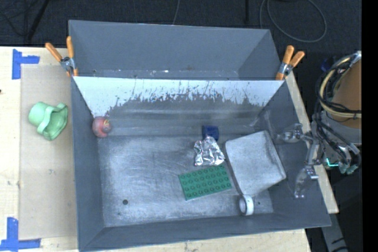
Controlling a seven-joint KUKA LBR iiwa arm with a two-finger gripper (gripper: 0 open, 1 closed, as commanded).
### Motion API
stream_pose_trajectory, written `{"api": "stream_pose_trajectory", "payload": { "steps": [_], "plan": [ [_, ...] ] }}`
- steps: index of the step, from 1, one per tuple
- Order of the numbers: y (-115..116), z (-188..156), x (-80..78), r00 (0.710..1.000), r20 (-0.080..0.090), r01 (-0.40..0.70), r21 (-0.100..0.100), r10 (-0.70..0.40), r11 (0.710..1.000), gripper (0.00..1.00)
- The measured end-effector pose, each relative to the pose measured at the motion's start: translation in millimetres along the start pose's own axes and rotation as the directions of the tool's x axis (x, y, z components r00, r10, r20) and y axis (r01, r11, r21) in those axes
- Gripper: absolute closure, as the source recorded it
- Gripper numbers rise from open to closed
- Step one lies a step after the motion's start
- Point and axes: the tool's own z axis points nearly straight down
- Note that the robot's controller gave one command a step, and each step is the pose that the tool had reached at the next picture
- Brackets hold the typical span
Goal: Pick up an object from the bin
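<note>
Camera view: the grey flat sheet [255, 161] lies in the right part of the bin [171, 56], and it is the thing nearest the jaws; the jaws hang at the end of the arm [331, 138], over the bin's right sloping wall, just beside the sheet. I cannot tell if they are spread or pressed together. No thing shows between them, so the pick is not done yet.

It could go wrong: the sheet is thin and flat, so the jaws may slip off it or bump the wall; the little white ring [246, 205] touching its low edge may roll away.

Inside the bin too: crumpled silver foil [208, 152] beside the sheet, a green bumpy plate [205, 183] under the foil, a small blue block [209, 132] above it, and a pink ball [101, 126] far off at the left wall; a green soft thing [49, 120] lies outside on the counter [41, 186].
</note>
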Motion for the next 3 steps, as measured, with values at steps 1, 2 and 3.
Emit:
{"api": "stream_pose_trajectory", "payload": {
  "steps": [1, 2, 3],
  "plan": [
    [25, 106, -61.0, 0.989, 0.020, 0.146, -0.003, -0.146, 0.989, 0.00],
    [54, 123, -86.0, 0.846, 0.001, 0.533, 0.001, -0.533, 0.846, 0.00],
    [79, 102, -14.6, 0.684, 0.003, 0.729, 0.004, -0.729, 0.684, 0.00]
  ]
}}
